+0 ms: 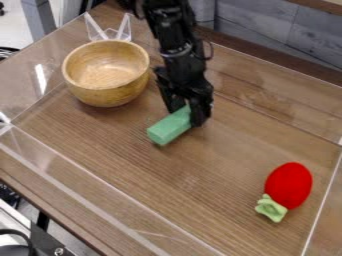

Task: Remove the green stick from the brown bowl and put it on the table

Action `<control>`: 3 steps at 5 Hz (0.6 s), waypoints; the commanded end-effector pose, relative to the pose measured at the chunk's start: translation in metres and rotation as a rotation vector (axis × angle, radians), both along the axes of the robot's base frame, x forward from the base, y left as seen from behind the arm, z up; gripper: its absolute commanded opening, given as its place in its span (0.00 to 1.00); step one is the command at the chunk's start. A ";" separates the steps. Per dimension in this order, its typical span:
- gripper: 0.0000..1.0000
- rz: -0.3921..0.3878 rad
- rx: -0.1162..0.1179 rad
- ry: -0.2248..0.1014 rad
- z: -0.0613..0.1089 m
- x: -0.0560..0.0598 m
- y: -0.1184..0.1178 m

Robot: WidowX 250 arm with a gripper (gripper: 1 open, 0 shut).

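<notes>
The green stick (166, 130) lies low on the table (147, 190), right of the brown bowl (107, 96) and outside it. Its near end rests on the wood. Its far end sits between the fingers of my gripper (189, 115), which points almost straight down over it. The black fingers straddle that end, and I cannot make out whether they still press on it. Only the bowl's pale speckled inside shows, with nothing in it.
A red rounded object (289, 184) with a small pale-green piece (273, 210) lies at the front right. Low clear acrylic walls (80, 190) run along the table's edges. A clear stand-like piece (110, 28) rises behind the bowl.
</notes>
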State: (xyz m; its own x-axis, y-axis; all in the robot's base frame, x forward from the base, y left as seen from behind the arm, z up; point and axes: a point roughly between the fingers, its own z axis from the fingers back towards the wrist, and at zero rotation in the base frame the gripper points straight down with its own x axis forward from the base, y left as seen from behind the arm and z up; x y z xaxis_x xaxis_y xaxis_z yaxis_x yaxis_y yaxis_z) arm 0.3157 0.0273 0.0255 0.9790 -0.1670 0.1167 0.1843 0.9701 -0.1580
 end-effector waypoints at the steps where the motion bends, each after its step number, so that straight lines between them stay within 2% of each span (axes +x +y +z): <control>1: 1.00 -0.020 0.002 -0.068 0.015 0.018 -0.007; 3: 1.00 0.015 -0.023 -0.112 0.035 0.017 -0.014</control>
